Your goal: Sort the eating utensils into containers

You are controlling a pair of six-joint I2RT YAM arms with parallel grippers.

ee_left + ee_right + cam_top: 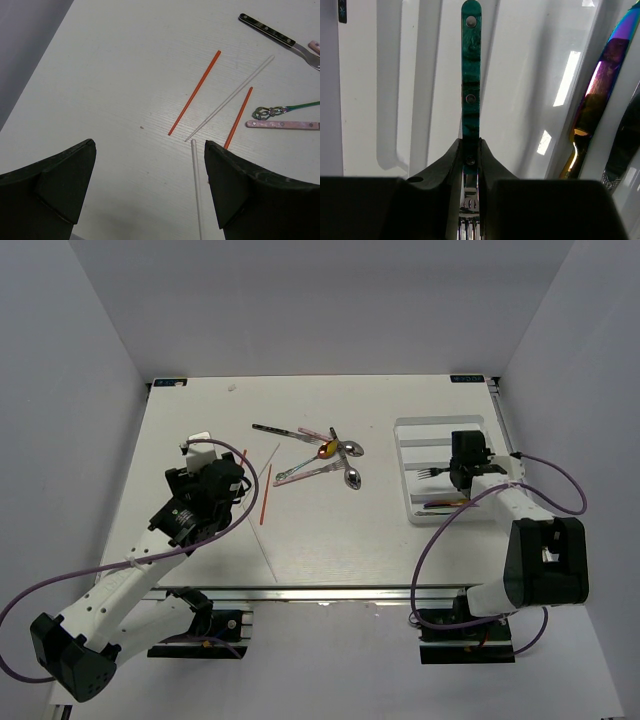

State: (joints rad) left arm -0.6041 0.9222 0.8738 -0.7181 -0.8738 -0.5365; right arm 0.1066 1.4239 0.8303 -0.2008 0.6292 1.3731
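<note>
Teal-handled fork (471,60) is pinched between the narrow-set fingers of the right end effector (471,150). The grip is at the neck, where handle meets tines, and the handle points away along one long compartment of the white tray (440,422) on the right side of the bench (200,400).

This looks like the placing step for that fork. It is lined up with the compartment, though I cannot tell whether it touches the floor. The next move calls for lowering it if needed, spreading the fingers, then lifting straight up so the handle is not dragged against a divider.

An iridescent utensil (600,95), purple and gold, lies in the next compartment nearer. A darker piece beyond it is too cropped to name.

The left end effector (150,185) is spread wide and holds nothing, high over the left of the bench, with a white chopstick (196,190) lying between its fingers. A red-orange chopstick (194,93), a second white chopstick (230,98) and another red-orange one lie just beyond.

A heap of cutlery (325,455) waits mid-bench, so most of the sorting remains.
</note>
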